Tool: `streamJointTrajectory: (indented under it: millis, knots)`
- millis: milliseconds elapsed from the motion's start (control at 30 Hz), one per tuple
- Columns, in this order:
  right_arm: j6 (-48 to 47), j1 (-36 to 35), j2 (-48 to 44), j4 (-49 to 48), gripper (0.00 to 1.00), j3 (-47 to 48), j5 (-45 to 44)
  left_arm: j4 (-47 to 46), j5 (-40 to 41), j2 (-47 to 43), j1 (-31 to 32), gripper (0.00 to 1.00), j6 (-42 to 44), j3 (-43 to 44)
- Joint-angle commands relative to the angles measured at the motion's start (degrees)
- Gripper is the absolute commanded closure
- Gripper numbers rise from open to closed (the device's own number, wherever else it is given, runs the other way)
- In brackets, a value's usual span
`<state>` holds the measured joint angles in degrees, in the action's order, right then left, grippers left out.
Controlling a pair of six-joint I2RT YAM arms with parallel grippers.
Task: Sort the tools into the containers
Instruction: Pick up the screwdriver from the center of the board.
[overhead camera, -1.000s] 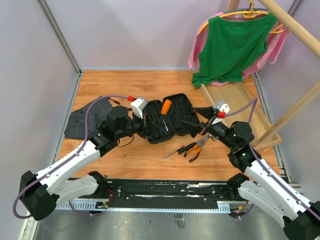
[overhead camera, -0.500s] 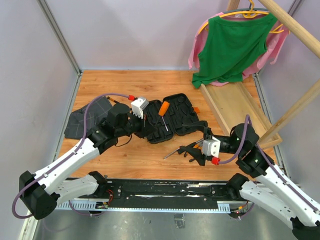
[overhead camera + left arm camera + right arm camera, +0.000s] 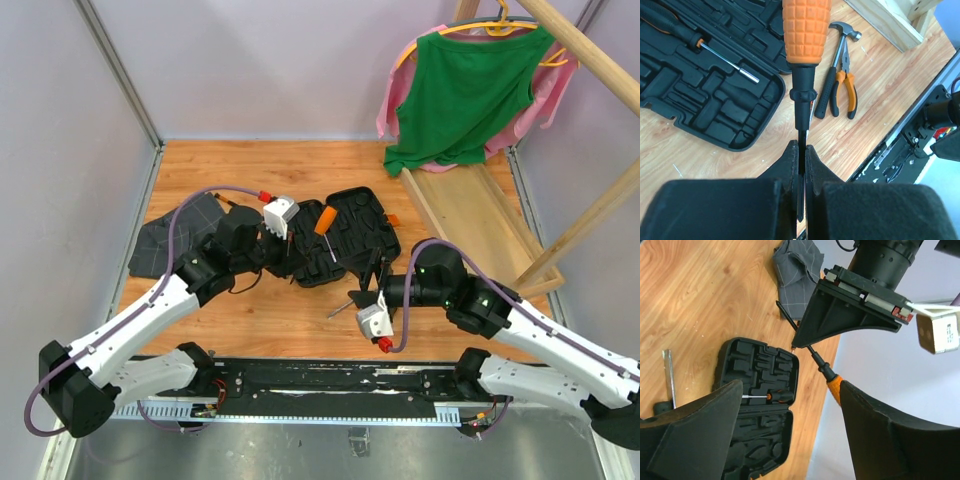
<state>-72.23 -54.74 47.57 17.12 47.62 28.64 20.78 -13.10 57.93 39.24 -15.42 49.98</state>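
The left claw (image 3: 800,150) is pinching the thin steel shaft of an orange-handled screwdriver (image 3: 801,30), holding it above the open tool case (image 3: 705,105); light and stiff, it is likely to swivel on that slick shaft, so the ribbed handle looks the surer hold. The right claw (image 3: 790,385) is hanging spread and empty, while the hammer (image 3: 836,65) and pliers (image 3: 853,95) are lying on the surface (image 3: 880,120) beside the case.

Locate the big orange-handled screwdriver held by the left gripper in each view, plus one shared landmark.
Top external: the orange-handled screwdriver sits just left of centre, over the open tool case.
Left wrist: top centre, with its shaft pinched in the left gripper.
Right wrist: centre-right, running diagonally.
Shared landmark: the tool case, upper left in the left wrist view and lower left in the right wrist view.
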Motion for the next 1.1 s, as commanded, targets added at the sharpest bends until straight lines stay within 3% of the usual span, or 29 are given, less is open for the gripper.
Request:
streamJointTrajectory:
  millis: [0,300,533,1067]
  knots:
    - [-9.00,-2.84,0.92,-0.67,0.23,2.81,-3.47,-0.17,0.08,0.82,0.22,1.00,0.83,1.97]
    - [-19.56,-7.27,8.10,2.15,0.31,7.35,-19.25,0.31,-5.32,3.00,0.37,1.00,2.00,2.38]
    - [-21.79,-7.22,11.52,4.00,0.32,8.45,-27.88,1.41,-5.18,3.20,3.03,1.00,3.67,2.40]
    - [-19.75,-4.03,13.47,5.14,0.40,7.74,-29.04,1.81,-5.51,1.92,7.45,0.99,5.73,1.97]
